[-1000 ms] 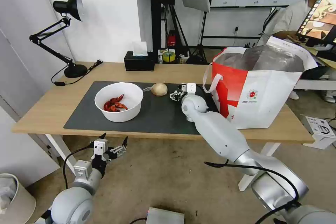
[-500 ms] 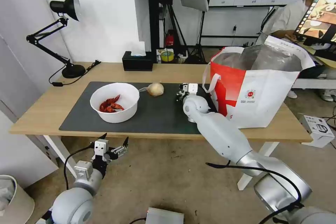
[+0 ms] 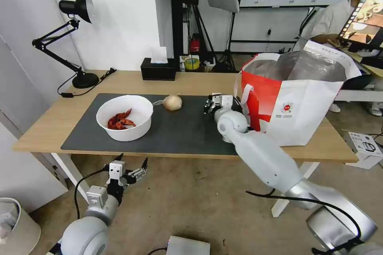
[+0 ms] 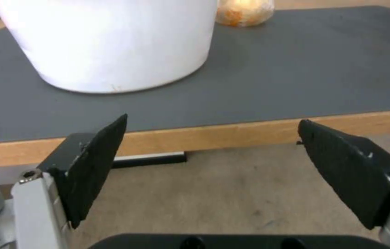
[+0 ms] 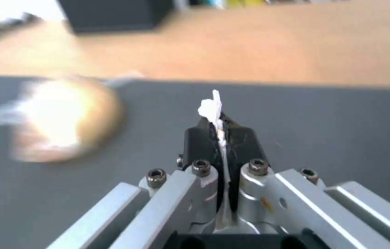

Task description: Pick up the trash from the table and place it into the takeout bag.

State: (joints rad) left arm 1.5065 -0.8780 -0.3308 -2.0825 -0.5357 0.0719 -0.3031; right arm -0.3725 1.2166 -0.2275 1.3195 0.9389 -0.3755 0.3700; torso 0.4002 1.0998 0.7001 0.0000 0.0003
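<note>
2 hands: right hand [image 5: 220, 129] pinches seemingly tissue [image 5: 212, 105] over the mat [image 3: 179, 131]; left hand [image 4: 213, 155] gapes below the table [image 3: 199, 81].

The right arm stretches forward over the table's near edge, its right gripper [image 3: 210, 104] above the mat with fingers pressed together on a white scrap [image 5: 212, 107]. The left gripper [image 3: 131, 166] hangs below the near edge, fingers spread wide.

A black desk lamp [image 3: 74, 40] stands far left; a black tissue box [image 3: 158, 71] (white tissue up) sits far centre; a pale bin [image 3: 16, 223] near left.
</note>
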